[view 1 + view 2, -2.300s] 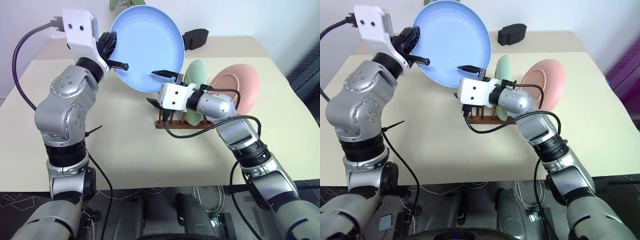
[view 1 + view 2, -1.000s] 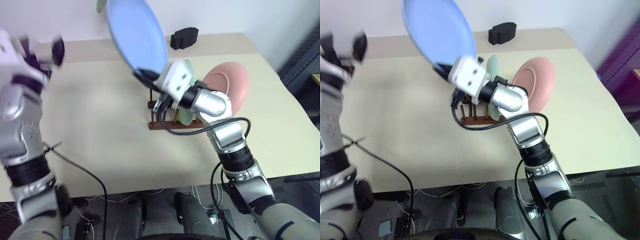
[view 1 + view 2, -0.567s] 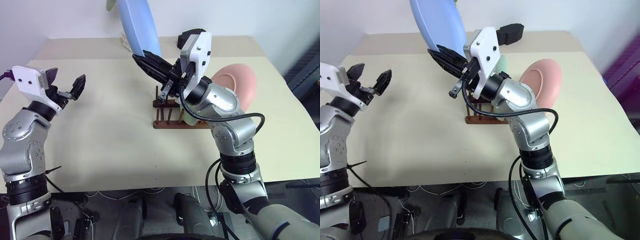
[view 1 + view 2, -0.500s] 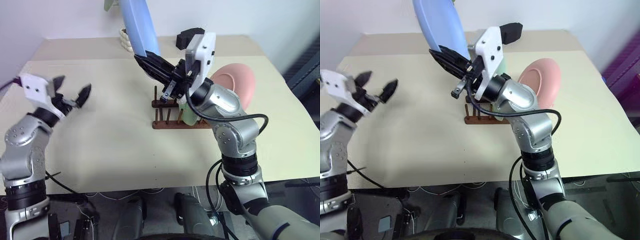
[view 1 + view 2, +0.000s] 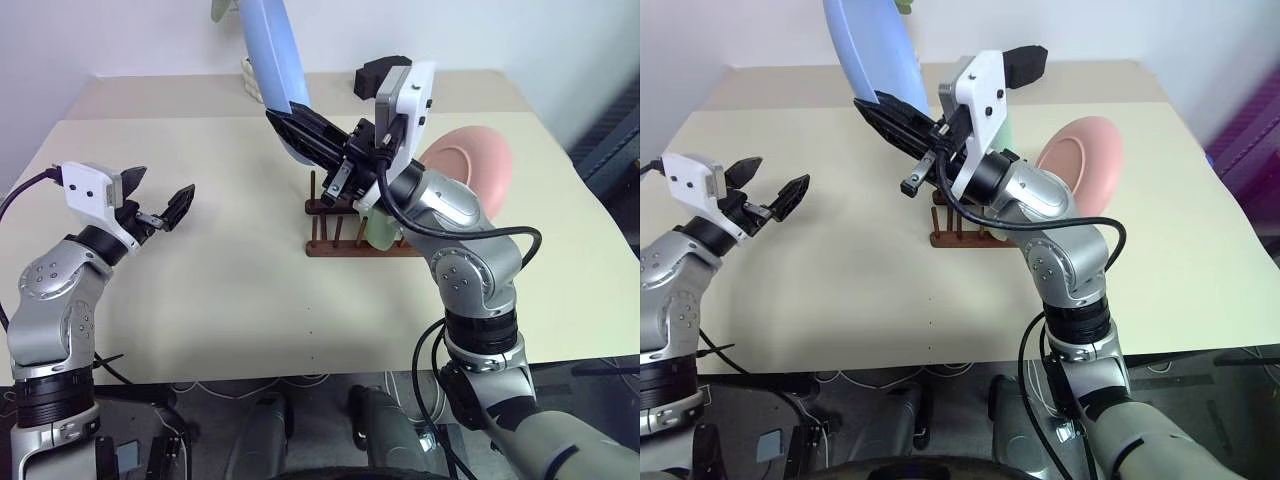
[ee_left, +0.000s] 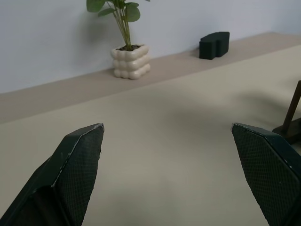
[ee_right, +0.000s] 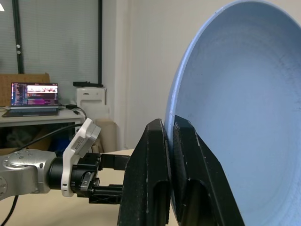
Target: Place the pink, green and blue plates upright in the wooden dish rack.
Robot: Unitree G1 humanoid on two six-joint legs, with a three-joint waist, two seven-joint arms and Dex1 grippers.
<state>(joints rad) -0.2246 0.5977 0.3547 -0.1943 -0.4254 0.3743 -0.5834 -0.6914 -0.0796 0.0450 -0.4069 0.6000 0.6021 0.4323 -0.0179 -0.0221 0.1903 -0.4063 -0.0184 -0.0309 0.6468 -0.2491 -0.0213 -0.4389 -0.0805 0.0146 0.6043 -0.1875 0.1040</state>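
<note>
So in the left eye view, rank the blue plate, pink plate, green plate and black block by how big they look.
1. blue plate, though it is raised nearer the camera
2. pink plate
3. black block
4. green plate, mostly hidden behind the arm, so its rank is unsure

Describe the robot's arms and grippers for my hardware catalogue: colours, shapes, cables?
Silver-grey rounded joint housings with black bands. Each wrist ends in a white boxy module carrying a left gripper and right gripper with black, tapered, textured jaws. Black cables loop along both arms.
</note>
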